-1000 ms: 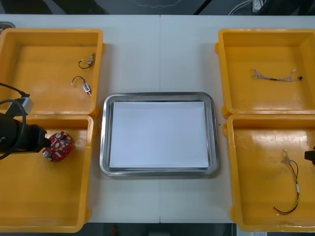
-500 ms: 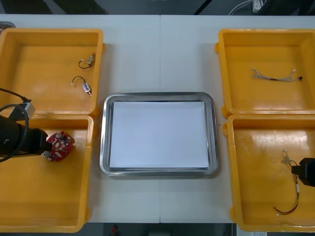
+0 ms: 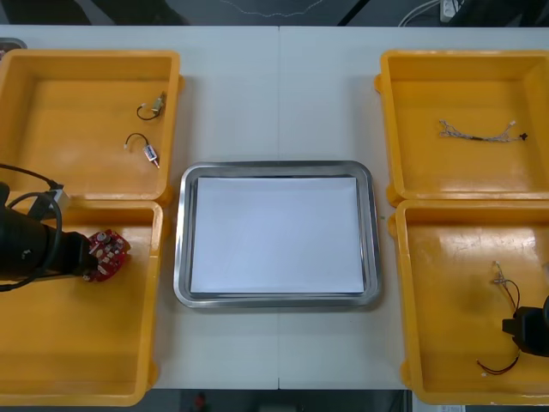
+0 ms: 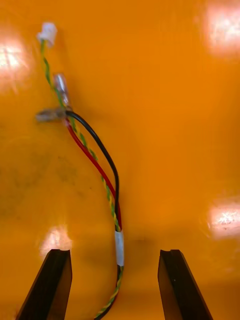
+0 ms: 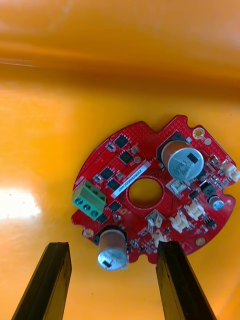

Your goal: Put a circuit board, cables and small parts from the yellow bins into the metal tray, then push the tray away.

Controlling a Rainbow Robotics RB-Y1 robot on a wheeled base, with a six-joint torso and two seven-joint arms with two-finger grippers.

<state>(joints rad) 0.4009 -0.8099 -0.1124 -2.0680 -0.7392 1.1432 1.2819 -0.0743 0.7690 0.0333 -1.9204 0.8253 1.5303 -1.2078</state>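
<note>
A round red circuit board (image 3: 108, 253) lies in the near left yellow bin (image 3: 77, 352). My left gripper (image 3: 87, 257) is at the board's left edge. In the left wrist view its fingers (image 5: 46, 280) stand open and the circuit board (image 5: 150, 187) lies just beyond them, its near edge between the tips. My right gripper (image 3: 521, 331) hangs over the near right bin (image 3: 446, 343), above a red and yellow cable (image 3: 506, 296). In the right wrist view the gripper (image 4: 114, 252) is open and the cable (image 4: 92, 150) runs between its fingers. The metal tray (image 3: 182, 240) is white inside.
The far left bin (image 3: 51, 86) holds two small metal parts (image 3: 153, 105) on black leads. A pale twisted cable (image 3: 480, 133) lies in the far right bin (image 3: 463, 77). Bare table shows beyond the tray.
My right gripper has come in from the right edge and moved toward the near side, over the cable. My left arm has shifted slightly nearer and lower at the board.
</note>
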